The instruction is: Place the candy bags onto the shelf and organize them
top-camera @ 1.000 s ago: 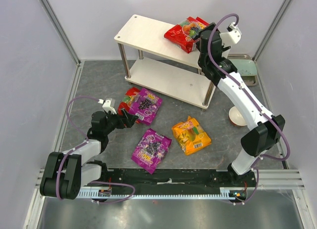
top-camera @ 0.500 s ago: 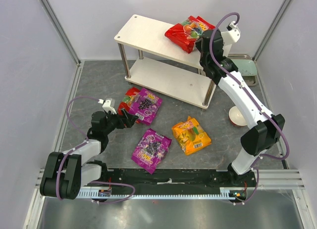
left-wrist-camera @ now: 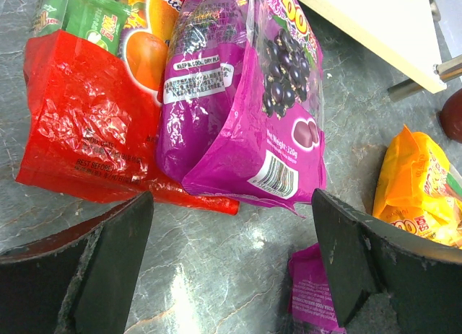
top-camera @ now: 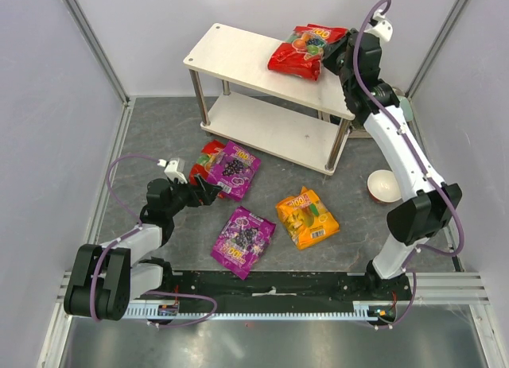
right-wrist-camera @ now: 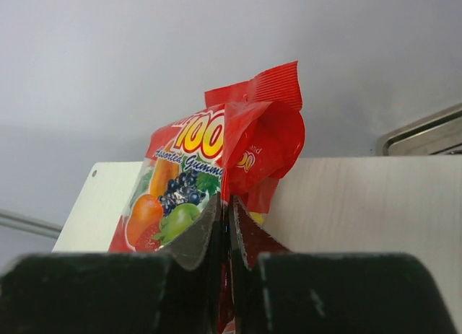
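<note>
A red candy bag [top-camera: 306,50] lies on the top board of the shelf [top-camera: 238,62], its right edge raised, and my right gripper [top-camera: 332,56] is shut on that edge. From the right wrist, the jaws [right-wrist-camera: 227,211] pinch the red bag [right-wrist-camera: 216,161] above the shelf top [right-wrist-camera: 361,197]. My left gripper [top-camera: 208,191] hangs open low over the floor. It stands just short of a purple bag [left-wrist-camera: 245,110] lying partly over another red bag [left-wrist-camera: 79,132]. A second purple bag [top-camera: 243,241] and an orange bag [top-camera: 306,218] lie flat on the floor.
A small bowl [top-camera: 382,185] sits on the floor to the right of the shelf, by the right arm. A metal tray rim [right-wrist-camera: 426,132] shows behind the shelf's right end. Grey walls close in the floor on three sides.
My right gripper has shut on the red bag on the shelf top and risen toward the back right, lifting the bag's edge. The left arm has not moved.
</note>
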`<action>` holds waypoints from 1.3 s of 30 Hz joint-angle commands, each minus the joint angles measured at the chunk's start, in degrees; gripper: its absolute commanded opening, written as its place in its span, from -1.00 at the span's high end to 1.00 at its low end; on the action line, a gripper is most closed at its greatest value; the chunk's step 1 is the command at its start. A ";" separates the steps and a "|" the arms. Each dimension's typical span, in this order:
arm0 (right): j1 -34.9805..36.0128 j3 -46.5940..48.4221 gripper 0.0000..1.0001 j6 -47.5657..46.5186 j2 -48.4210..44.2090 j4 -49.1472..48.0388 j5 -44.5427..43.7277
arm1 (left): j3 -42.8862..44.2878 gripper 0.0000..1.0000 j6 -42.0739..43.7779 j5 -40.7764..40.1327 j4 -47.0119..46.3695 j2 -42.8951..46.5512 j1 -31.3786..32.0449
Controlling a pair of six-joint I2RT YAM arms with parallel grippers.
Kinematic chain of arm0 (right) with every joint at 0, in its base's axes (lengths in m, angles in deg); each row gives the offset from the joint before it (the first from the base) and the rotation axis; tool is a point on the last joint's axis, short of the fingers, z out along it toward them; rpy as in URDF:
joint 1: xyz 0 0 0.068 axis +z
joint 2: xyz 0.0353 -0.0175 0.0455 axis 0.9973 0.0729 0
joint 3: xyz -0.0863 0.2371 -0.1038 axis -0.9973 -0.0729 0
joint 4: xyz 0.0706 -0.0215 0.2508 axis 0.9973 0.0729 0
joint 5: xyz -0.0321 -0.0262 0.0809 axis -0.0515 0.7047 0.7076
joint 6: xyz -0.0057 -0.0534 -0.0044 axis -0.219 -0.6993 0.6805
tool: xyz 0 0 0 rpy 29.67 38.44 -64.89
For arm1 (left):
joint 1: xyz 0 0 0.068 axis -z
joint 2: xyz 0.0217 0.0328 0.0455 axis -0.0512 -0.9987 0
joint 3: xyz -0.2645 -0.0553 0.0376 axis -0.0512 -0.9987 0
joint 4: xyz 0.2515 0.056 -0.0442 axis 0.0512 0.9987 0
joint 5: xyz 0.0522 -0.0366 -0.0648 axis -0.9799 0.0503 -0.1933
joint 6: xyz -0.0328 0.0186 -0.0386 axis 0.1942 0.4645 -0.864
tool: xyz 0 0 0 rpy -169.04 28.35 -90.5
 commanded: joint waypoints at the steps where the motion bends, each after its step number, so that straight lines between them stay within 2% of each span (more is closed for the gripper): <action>1: 0.09 6.06 0.77 -3.25 2.66 -1.65 9.75 | 1.84 -0.94 0.70 1.28 -2.28 -0.08 0.18; 6: 0.96 7.31 0.84 -2.19 4.51 -1.56 9.23 | 1.84 -0.94 0.78 1.28 -2.36 -0.08 0.18; 15: 6.41 6.51 0.87 -2.90 5.47 -4.11 0.27 | 1.84 -0.94 0.70 1.20 -2.36 -0.16 0.18; 25: 12.13 12.66 0.85 -2.11 10.39 -5.08 -8.52 | 1.84 -0.94 0.78 1.11 -2.28 0.01 0.18; 39: 14.06 20.66 0.80 0.18 18.74 -6.05 -9.76 | 1.84 -0.94 0.70 1.19 -2.28 -0.08 0.18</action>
